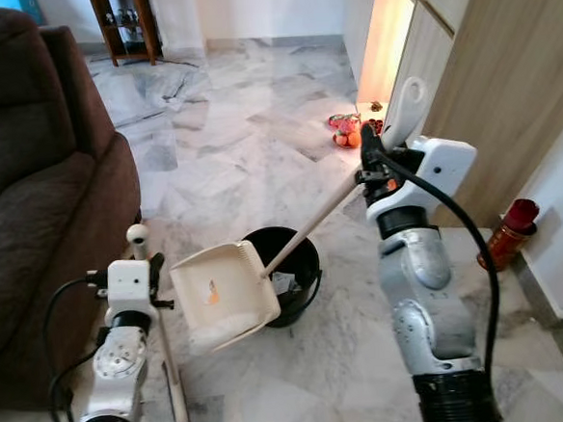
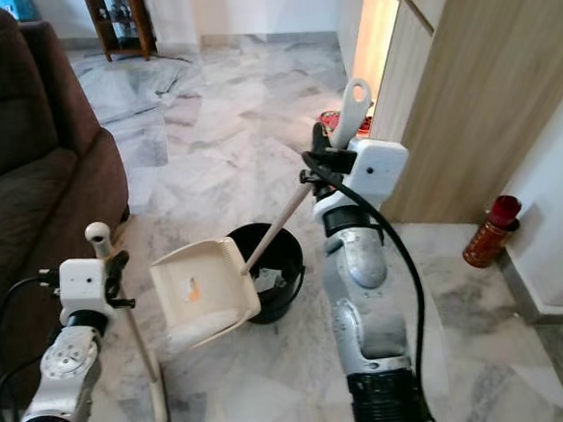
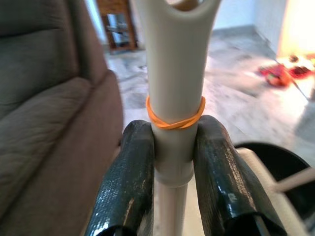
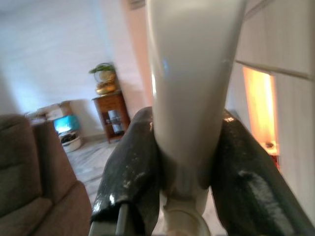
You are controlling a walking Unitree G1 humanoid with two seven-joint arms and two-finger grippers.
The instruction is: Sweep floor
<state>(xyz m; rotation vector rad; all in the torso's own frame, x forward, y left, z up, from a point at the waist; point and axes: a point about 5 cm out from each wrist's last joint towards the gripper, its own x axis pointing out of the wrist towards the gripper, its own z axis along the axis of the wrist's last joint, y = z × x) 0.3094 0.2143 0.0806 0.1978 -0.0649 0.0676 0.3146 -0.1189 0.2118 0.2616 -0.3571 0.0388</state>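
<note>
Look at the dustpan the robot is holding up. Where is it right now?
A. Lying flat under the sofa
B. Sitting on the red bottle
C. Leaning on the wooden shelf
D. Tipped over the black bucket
D: the right claw grips the handle, and the cream dustpan hangs tilted at the rim of the black bucket.

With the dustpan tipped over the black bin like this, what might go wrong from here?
1. The dustpan overlaps only the rim of the black bin, so the scrap stuck in the pan may fall on the marble floor.
2. The right gripper holds the long handle far from the pan, so the pan may swing and knock the bin.
3. The left gripper holds the broom upright close by; it may get in the way.
</note>
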